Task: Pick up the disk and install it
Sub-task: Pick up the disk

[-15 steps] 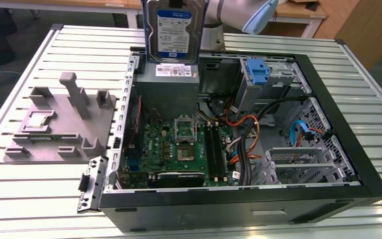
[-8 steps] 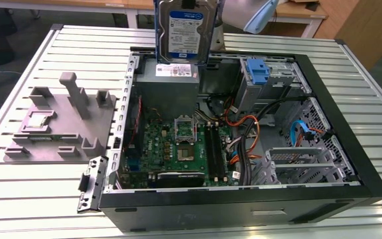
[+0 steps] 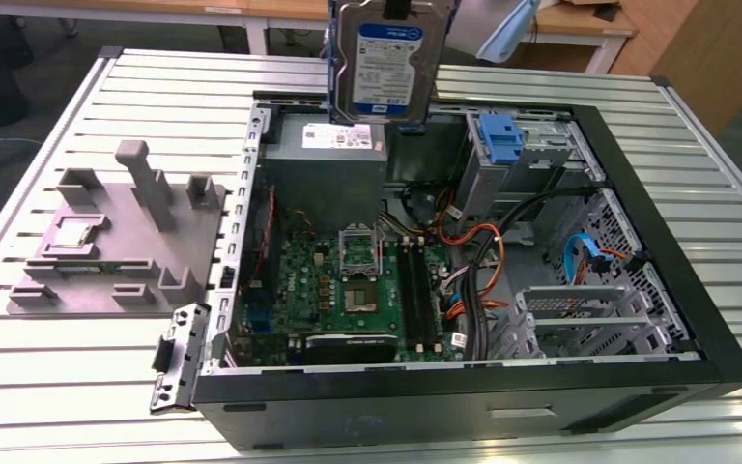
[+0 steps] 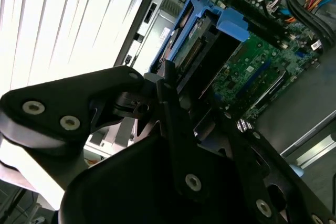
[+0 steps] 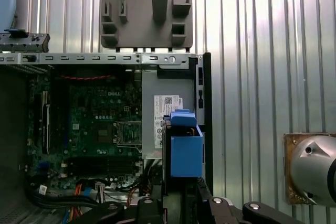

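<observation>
Pinching the disk (image 3: 388,60) by its edges, claw (image 5: 182,205) clamped tight, hanging over the open computer case (image 3: 448,406)

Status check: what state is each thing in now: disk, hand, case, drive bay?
disk, held in the air, upright, above the open case, not installed.
hand, shut on the disk.
case, on its side on the table, side panel off, inside exposed.
blue-handled drive bay, fixed in the case, disk not in it.
</observation>
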Robot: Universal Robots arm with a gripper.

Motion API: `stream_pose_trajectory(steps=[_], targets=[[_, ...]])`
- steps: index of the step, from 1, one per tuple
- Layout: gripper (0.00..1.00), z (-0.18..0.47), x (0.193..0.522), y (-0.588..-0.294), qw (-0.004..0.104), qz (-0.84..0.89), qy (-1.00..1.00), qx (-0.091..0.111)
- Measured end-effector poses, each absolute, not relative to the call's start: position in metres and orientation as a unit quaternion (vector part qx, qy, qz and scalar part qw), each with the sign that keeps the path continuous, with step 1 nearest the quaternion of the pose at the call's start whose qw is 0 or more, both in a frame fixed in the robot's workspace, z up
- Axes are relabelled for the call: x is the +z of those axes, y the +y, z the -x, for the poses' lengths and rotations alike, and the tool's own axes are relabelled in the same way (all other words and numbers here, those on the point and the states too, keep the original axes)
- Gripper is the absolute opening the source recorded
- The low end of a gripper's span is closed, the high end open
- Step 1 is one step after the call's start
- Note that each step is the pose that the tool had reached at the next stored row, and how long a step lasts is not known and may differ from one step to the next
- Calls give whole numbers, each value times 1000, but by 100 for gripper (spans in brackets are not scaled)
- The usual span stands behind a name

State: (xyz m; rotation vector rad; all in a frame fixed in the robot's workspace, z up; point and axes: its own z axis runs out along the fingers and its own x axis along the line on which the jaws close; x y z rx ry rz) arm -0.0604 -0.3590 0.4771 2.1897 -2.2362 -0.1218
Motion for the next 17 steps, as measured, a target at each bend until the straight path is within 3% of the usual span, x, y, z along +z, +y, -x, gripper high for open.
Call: stream_pose_trajectory(steps=[17], targets=[[35, 20, 476, -361, 5, -699, -714, -39]])
